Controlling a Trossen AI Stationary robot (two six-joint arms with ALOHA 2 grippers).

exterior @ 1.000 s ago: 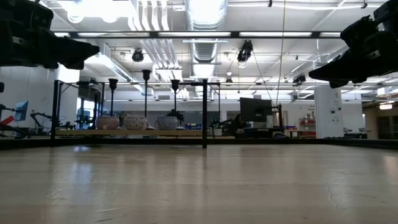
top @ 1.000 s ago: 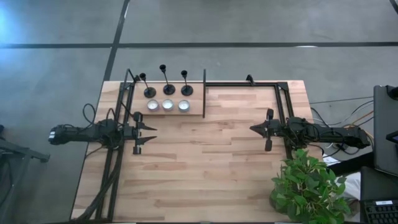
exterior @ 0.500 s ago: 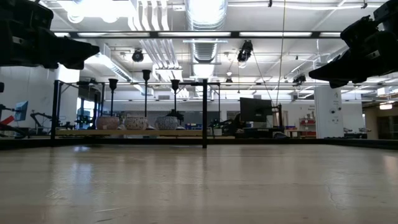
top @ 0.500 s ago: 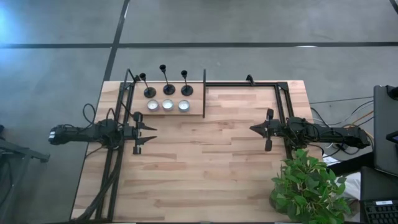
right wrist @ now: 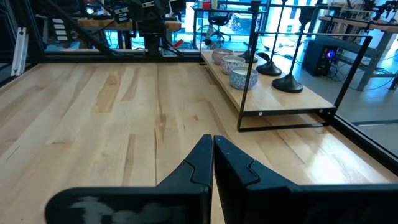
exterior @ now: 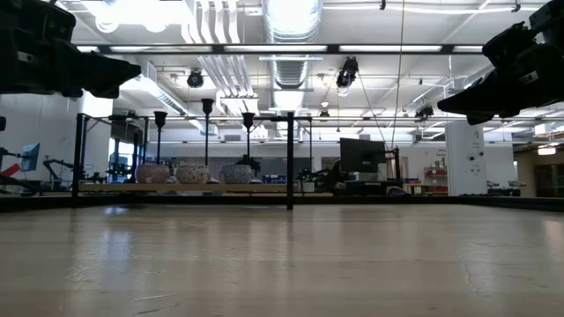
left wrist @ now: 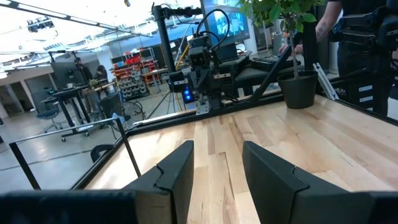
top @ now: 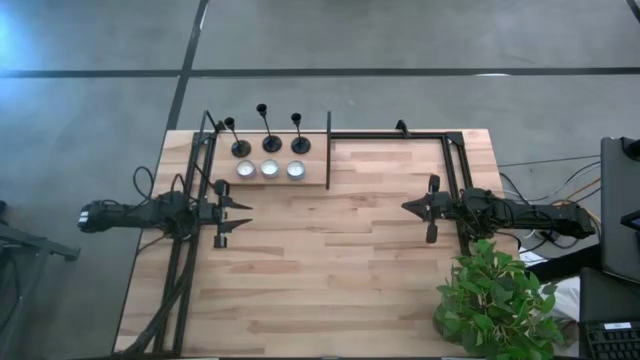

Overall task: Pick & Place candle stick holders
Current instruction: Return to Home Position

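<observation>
candle stick holders [top: 272, 143] stand on the shelf [top: 315, 172]; placing looks done. left hand [top: 246, 214] hangs released, right hand [top: 406, 207] clenched empty.

Three round candles [top: 270, 169] in a row along front edge of low wooden shelf [top: 318, 160] at far left of light wood table [top: 330, 270]; leafy potted plant [top: 495, 295] at near right corner, dark keyboard [top: 608, 336] off-table beside it.
</observation>
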